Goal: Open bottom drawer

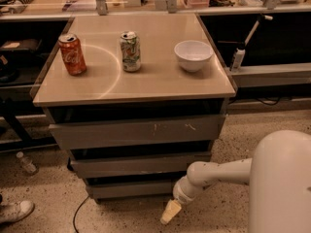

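The bottom drawer is the lowest, narrowest grey slat front of the three under the tan cabinet top; it looks closed. Above it sit the middle drawer front and the larger top drawer front with white scratch marks. My white arm reaches in from the lower right. My gripper, with yellowish fingers, hangs near the floor just below the right part of the bottom drawer, in front of it.
On the cabinet top stand a red soda can, a green-and-white can and a white bowl. A plastic bottle and a shoe lie on the speckled floor at left. Dark shelving flanks the cabinet.
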Controlling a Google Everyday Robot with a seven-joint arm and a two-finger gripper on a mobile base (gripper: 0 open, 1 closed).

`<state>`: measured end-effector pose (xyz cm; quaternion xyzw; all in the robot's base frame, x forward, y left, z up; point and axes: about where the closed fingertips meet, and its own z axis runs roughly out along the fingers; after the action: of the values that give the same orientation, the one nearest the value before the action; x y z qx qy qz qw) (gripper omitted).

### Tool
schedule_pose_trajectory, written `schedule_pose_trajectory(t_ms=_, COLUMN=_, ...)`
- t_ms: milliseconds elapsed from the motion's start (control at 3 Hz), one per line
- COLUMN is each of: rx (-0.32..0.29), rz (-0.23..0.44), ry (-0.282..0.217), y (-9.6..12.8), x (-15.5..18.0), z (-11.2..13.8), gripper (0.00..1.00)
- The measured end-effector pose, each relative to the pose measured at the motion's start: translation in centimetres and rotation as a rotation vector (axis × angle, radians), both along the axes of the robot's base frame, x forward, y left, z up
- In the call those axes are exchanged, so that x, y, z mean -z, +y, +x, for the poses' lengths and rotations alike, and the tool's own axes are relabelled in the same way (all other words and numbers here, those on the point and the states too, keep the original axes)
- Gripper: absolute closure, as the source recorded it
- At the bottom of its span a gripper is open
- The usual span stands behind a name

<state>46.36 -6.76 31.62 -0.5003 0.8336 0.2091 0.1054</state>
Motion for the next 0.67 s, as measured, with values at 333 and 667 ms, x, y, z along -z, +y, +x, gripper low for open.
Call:
schedule_pose_trajectory(t_ms=333, rx=0.022, rz=0.002, ry=0.001, y=-0.2, x=3.0, z=1.0, gripper=0.00)
schedule_pose_trajectory(t_ms=667, rx=0.035, rz=-0.007, ry=-0.008, y=-0.6, x=4.9, z=2.5, gripper=0.00)
